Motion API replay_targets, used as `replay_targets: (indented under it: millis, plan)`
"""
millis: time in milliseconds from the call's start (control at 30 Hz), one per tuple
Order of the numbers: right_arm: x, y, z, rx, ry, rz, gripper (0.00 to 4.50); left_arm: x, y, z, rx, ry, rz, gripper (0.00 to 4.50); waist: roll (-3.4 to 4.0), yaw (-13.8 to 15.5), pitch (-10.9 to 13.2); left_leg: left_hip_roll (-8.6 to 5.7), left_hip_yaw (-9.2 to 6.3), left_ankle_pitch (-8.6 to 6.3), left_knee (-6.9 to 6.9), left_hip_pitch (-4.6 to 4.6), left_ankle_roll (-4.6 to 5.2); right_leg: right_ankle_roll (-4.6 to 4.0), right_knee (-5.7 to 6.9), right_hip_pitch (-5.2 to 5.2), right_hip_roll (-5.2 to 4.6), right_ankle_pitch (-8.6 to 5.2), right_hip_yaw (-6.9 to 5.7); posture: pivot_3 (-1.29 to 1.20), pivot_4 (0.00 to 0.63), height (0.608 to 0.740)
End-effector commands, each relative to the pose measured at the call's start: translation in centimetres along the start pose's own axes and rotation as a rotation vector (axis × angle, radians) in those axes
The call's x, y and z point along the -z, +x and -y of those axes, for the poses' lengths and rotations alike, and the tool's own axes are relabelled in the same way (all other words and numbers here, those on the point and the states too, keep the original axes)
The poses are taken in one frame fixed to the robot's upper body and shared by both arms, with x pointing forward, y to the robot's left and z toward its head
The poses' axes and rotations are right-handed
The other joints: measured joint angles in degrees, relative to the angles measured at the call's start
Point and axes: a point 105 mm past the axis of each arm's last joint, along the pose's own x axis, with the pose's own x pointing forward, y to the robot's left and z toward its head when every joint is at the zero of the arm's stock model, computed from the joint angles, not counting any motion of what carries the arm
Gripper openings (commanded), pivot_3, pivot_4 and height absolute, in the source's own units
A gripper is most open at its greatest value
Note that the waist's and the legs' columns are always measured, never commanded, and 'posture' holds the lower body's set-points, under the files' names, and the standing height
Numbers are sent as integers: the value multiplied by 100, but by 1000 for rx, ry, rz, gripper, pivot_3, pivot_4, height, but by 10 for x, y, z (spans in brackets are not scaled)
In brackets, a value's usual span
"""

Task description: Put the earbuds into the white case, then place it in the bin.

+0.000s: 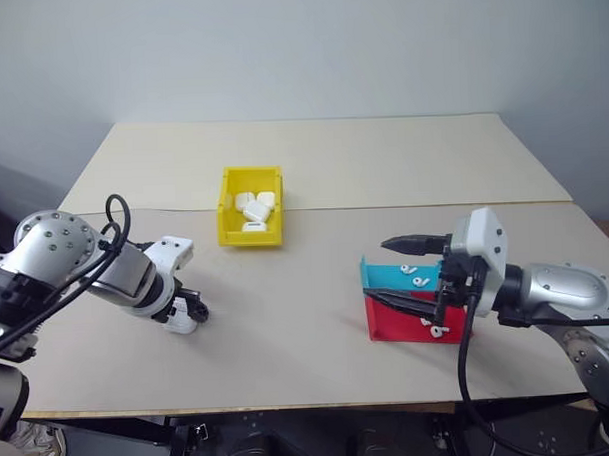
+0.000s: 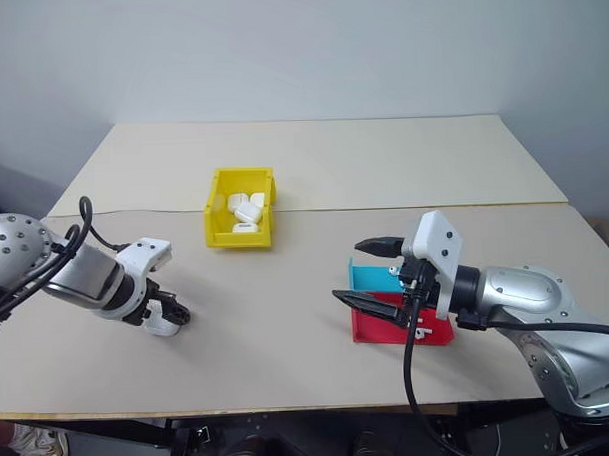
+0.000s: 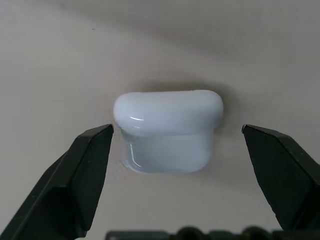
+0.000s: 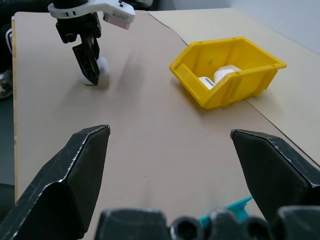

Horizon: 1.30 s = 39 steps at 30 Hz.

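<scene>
Left wrist view shows your left pincer (image 3: 177, 150) wide around the closed case (image 3: 167, 131) on the worktop (image 3: 60, 65); close it next, I think.

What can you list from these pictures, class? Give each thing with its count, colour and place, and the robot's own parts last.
table: one, beige, under everything.
bin: one, yellow, mid-table, holding several white cases.
white case: one, white, lid shut, on the table between the left gripper's open fingers.
teal tray: one, teal, near the right gripper, with earbuds in it, at least two, white.
red tray: one, red, in front of the teal tray.
left gripper: black fingers, open, pointing down around the white case.
right gripper: black fingers, open, above the trays.
</scene>
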Motion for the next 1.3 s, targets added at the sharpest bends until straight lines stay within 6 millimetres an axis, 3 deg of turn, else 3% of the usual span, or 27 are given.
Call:
replay_targets:
  millis: [33,633,733,867,967,1300]
  plan:
    - [-10,-1,-5,-1,-32,23,4488,0,-1,-3,-31,7,-10,4500,0,3,0,0,0,0,0,0,0,0,0,1,0,0,-1,0,150,740]
    - [-8,-1,-9,8,-9,36,4488,16,3,-10,-87,45,-51,4500,-2,4,-1,-2,-2,0,0,0,1,0,0,1,-3,0,-1,0,150,740]
    - [-8,-1,-9,6,-9,38,4500,10,3,-8,-83,20,-17,3947,-2,5,-1,-2,-2,-1,0,3,2,0,1,4,-3,0,-2,0,150,740]
    - [-8,-1,-9,4,-8,37,4500,8,2,-7,-81,15,-5,2704,-2,2,-1,-2,-2,-2,0,4,4,0,2,5,-3,0,-4,0,150,740]
    - [-7,-2,-10,1,-9,31,4500,10,1,-5,-62,28,-10,2118,-3,3,-1,-2,-2,-2,0,2,3,0,1,4,-3,0,-3,0,150,740]
    - [-6,0,-12,-15,2,38,4500,19,-8,-19,-103,11,1,2118,-3,-6,-1,-2,-2,-2,-1,3,4,0,2,2,-3,0,-2,0,150,740]
